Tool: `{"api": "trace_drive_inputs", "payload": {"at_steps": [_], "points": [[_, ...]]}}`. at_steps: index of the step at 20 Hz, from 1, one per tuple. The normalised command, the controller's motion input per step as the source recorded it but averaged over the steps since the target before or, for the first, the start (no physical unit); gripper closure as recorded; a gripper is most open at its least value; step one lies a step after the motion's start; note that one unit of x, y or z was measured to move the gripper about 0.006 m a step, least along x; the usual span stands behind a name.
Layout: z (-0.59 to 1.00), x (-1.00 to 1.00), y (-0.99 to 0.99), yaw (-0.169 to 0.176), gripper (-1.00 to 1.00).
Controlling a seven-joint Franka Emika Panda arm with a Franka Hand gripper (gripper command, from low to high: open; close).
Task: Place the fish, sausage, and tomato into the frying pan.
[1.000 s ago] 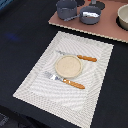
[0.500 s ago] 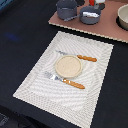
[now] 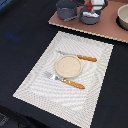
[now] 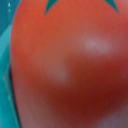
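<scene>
My gripper (image 3: 93,6) hangs just over the blue-grey frying pan (image 3: 91,19) at the back of the exterior view, shut on the red tomato (image 3: 89,6). In the wrist view the tomato (image 4: 70,65) fills nearly the whole picture, with green leaf tips at one edge; my fingers do not show there. A thin teal strip of the pan (image 4: 4,95) shows beside it. A pale patch lies inside the pan, too small to name. I cannot make out the fish or the sausage.
A taller dark grey pot (image 3: 65,8) stands beside the pan on a pink-brown board (image 3: 107,31). A beige bowl (image 3: 123,16) is at the exterior view's right. On the striped placemat (image 3: 45,87) lie a tan plate (image 3: 67,66) and two orange-handled pieces of cutlery (image 3: 75,84).
The gripper with the tomato has come down into view over the pan. Nothing else has moved.
</scene>
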Motion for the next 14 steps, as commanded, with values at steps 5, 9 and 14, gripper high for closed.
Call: {"api": "trace_drive_inputs", "payload": {"at_steps": [5,9,14], "points": [[0.52,0.42,0.48,-0.023,-1.00],[0.98,0.39,0.41,-0.036,-1.00],[0.95,0.27,0.24,-0.006,-1.00]]}}
